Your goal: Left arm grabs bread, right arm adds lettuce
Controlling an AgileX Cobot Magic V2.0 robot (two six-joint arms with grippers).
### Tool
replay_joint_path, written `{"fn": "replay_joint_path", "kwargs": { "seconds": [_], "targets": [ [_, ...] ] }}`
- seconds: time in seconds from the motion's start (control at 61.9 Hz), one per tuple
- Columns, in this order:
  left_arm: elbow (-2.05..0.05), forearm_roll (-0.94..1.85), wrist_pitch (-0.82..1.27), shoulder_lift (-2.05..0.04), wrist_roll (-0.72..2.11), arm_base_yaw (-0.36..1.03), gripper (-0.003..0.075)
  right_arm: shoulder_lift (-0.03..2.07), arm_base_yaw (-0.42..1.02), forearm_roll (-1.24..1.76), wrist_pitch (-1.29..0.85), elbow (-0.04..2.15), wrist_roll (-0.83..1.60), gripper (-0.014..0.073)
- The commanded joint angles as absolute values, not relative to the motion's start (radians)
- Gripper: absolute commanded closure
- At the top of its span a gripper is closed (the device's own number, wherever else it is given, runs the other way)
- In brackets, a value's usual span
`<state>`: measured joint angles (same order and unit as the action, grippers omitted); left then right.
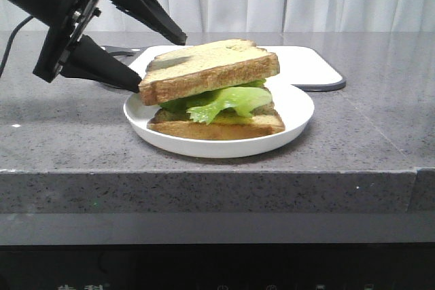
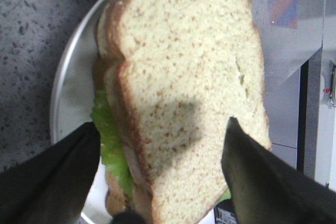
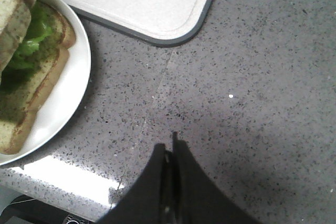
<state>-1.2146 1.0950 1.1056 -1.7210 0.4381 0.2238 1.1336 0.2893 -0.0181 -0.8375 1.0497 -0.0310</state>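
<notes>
The bread (image 1: 211,66), a tan speckled slice with a dark crust, lies tilted on the lettuce (image 1: 228,100). The lettuce covers a lower slice (image 1: 217,125) on a white plate (image 1: 292,110). My left gripper (image 1: 162,62) is open at the bread's left end, one finger above it and one at its edge. In the left wrist view the fingers (image 2: 79,166) stand wide on either side of the bread (image 2: 189,77), with lettuce (image 2: 107,140) showing in the gap. My right gripper (image 3: 172,142) is shut and empty over bare countertop, to the right of the plate (image 3: 68,98).
A white cutting board (image 1: 306,66) with a dark rim lies behind the plate; it also shows in the right wrist view (image 3: 142,3). The plate sits close to the grey counter's front edge (image 1: 217,171). A white curtain hangs behind.
</notes>
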Motion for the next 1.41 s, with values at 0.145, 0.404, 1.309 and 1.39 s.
{"fn": "replay_joint_path", "kwargs": {
  "seconds": [0.145,0.404,1.309,1.39],
  "targets": [
    [-1.235,1.15,1.158,-1.639,0.434,0.171,0.0215,1.108,0.284,-0.017,-0.788,1.073,-0.03,0.0662],
    [-1.235,1.138,1.157,-1.565,0.434,0.126,0.0352,1.108,0.284,-0.017,-0.79,1.073,-0.03,0.0662],
    [-1.129,0.302,0.713,-1.15,0.123,0.123,0.074,0.926,0.284,-0.038,-0.588,0.945,-0.053,0.0663],
    [-1.031,0.275,0.601,-1.052,0.123,0.123,0.074,0.866,0.284,-0.059,-0.533,0.89,-0.053,0.0663]
  ]
}}
